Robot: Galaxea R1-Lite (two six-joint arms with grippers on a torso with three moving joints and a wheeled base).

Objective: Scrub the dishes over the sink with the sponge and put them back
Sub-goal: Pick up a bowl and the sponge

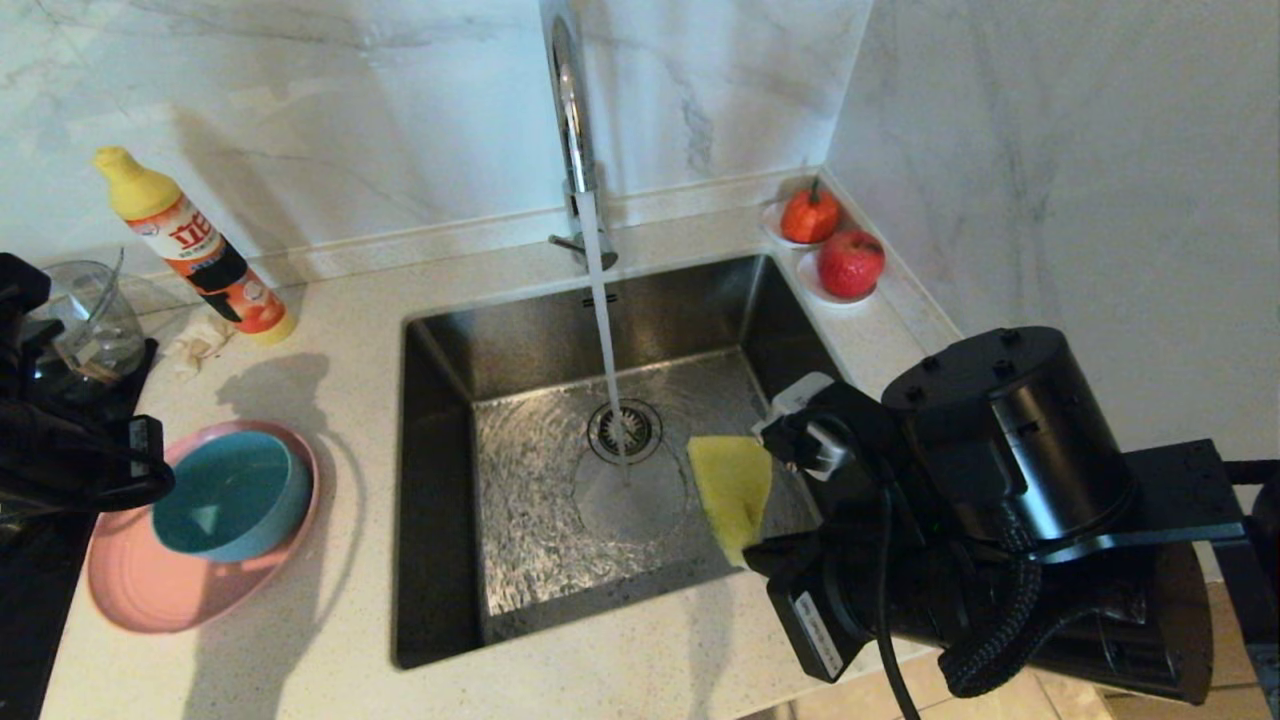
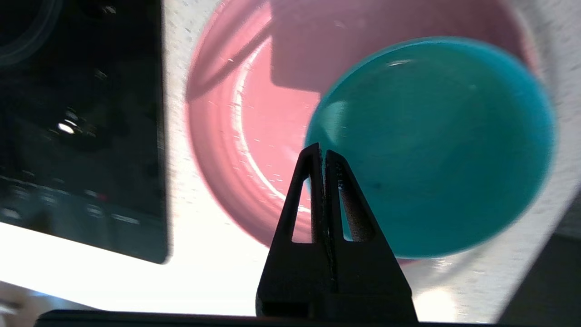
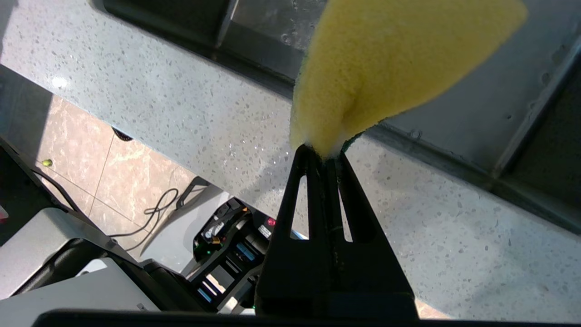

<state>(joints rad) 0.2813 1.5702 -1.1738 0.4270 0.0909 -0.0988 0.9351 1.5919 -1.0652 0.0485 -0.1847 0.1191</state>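
Right gripper [image 3: 323, 152] fingers clamp the yellow foam sponge [image 1: 733, 487] over the steel sink [image 1: 440, 480]; left gripper [image 2: 323, 152], fingers together, must open before gripping the teal-blue bowl [image 2: 431, 145] on the pink plate [image 2: 254, 118].

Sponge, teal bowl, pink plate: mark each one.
sponge [image 1: 733, 487]: head view, middle of its yellow foam face.
teal bowl [image 1: 228, 492]: head view, inside floor of the bowl.
pink plate [image 1: 165, 592]: head view, bare near rim.
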